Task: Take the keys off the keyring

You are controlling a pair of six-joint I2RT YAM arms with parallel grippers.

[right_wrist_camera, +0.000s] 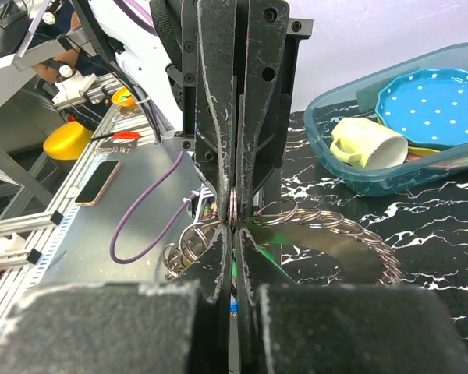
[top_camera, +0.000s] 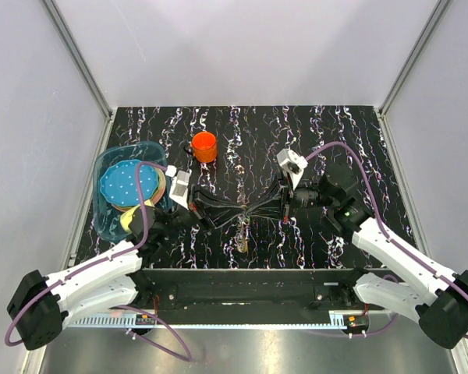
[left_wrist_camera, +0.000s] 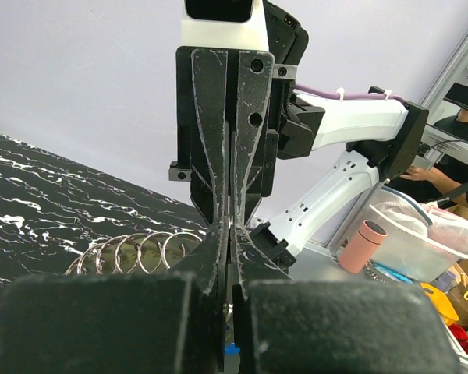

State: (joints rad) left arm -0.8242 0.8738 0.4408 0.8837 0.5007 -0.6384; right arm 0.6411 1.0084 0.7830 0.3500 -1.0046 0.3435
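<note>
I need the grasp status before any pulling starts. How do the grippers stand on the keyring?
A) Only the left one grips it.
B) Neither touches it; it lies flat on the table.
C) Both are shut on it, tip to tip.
C: each wrist view shows the left gripper and the right gripper with fingers pressed together on the keyring, meeting head-on.

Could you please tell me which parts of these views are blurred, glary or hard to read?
Top external: a light strip glares along the near edge, and the marbled table camouflages the keyring. Left wrist: the left gripper is blurred at its near base, the keyring sharp. Right wrist: the right gripper is likewise blurred low down, the blue tub crisp.
</note>
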